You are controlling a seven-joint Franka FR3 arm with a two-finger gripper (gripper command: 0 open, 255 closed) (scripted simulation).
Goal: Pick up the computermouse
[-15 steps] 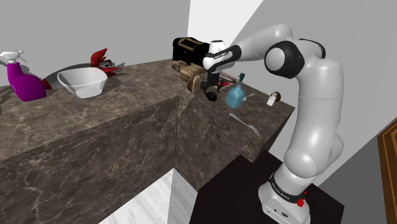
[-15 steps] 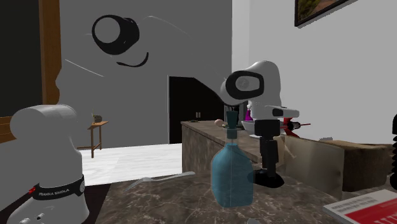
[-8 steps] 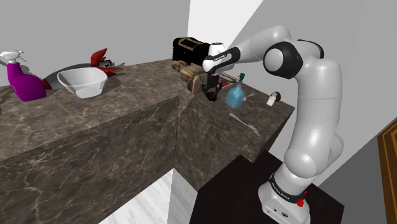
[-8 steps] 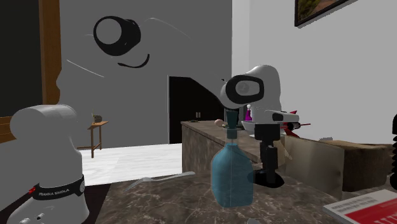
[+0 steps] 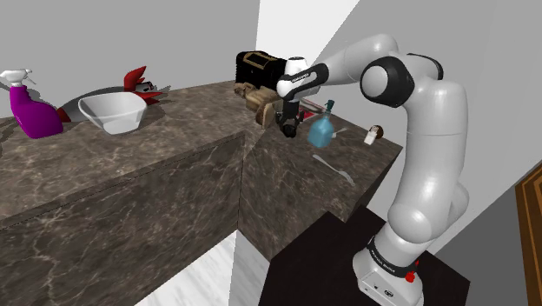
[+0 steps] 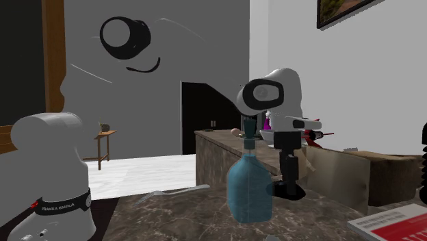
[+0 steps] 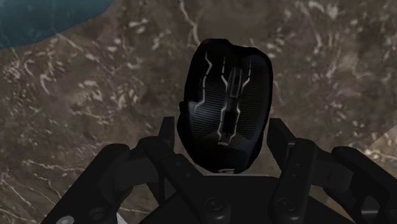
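Observation:
The computer mouse (image 7: 226,105) is black with thin pale lines along its back. My black gripper (image 7: 224,143) is shut on it, one finger pressed to each flank. In the shoulder view the gripper (image 5: 289,120) points down at the dark marble counter (image 5: 365,161) with the mouse (image 5: 288,131) at its tips. In the second exterior view the mouse (image 6: 290,191) hangs a touch above the counter under the gripper (image 6: 291,181), just behind a blue bottle (image 6: 250,193).
The blue bottle (image 5: 320,132) stands close beside the gripper. A fork (image 5: 335,169) lies near the counter's front edge. A brown bag (image 5: 258,98) and a dark box (image 5: 259,63) sit behind the mouse. A white bowl (image 5: 113,112) and a purple spray bottle (image 5: 32,109) stand far off.
The fingers, open a second ago, have shut on the mouse. The hand has since risen slightly with the mouse in it.

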